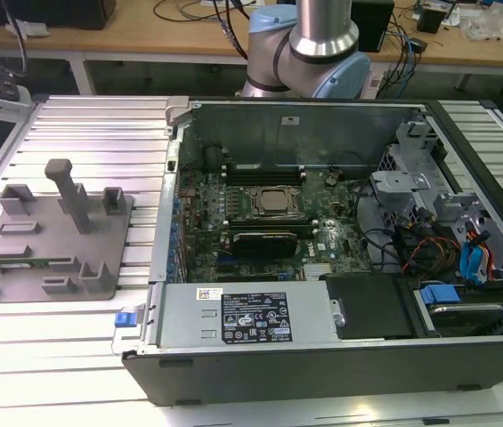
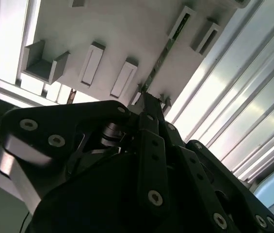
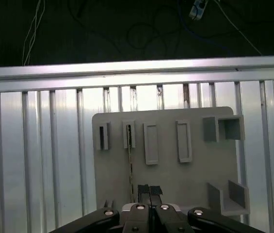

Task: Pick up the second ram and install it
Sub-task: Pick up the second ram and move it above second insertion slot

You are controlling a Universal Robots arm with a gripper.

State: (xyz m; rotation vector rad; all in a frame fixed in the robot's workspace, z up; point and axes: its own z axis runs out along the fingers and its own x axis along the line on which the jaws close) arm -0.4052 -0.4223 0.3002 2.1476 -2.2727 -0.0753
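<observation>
Second ram (image 3: 129, 165) stands on edge in a slot of the grey holder tray (image 3: 175, 179), likely kept upright so its top edge can be pinched; gripper (image 3: 150, 189) hovers above, just off its line, jaws pressed together, empty.

Matt plastic holder (image 3: 168, 182), ribbed alu table (image 3: 30, 145)

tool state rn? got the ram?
Tool: closed, holding nothing. The second ram stands on edge in its grey tray slot, beside the tool.
</observation>
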